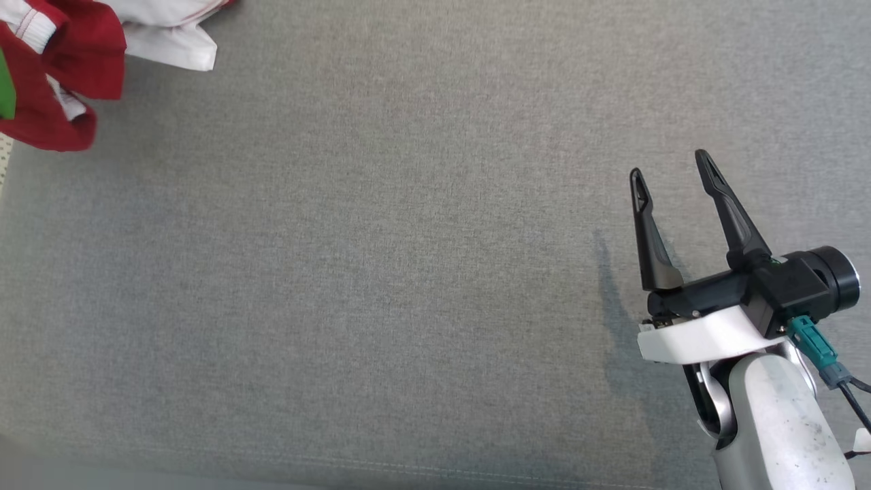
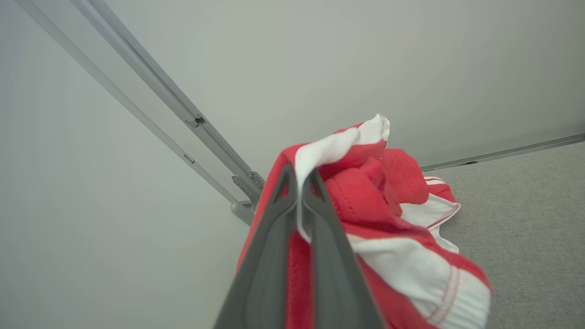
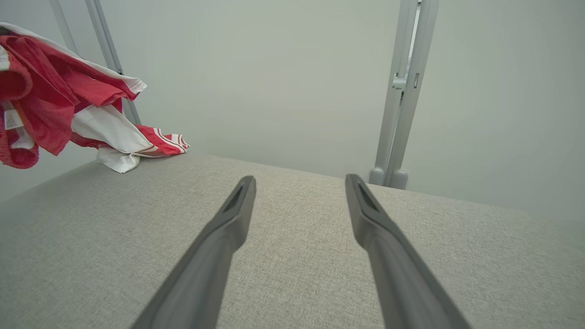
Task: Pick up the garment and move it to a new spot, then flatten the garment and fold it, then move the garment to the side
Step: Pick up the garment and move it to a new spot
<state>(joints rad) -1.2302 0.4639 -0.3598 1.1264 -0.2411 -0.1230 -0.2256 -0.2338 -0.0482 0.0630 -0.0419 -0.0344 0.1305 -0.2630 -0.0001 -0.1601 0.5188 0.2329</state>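
1. The grey surface (image 1: 381, 272) is wide; its middle is probably the new spot.
2. The red-and-white garment (image 1: 81, 54) hangs bunched at the far left corner, with its lower part resting on the surface.
3. The left hand (image 2: 299, 176) is clamped on its white edge.
4. The right hand (image 1: 669, 165) has its fingers apart, and the garment is far to its left.

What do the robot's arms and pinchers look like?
The right gripper has two long black fingers on a black block. A white wrist cover, scuffed pale forearm, teal plug and black cable follow. The left gripper has dark grey fingers too.
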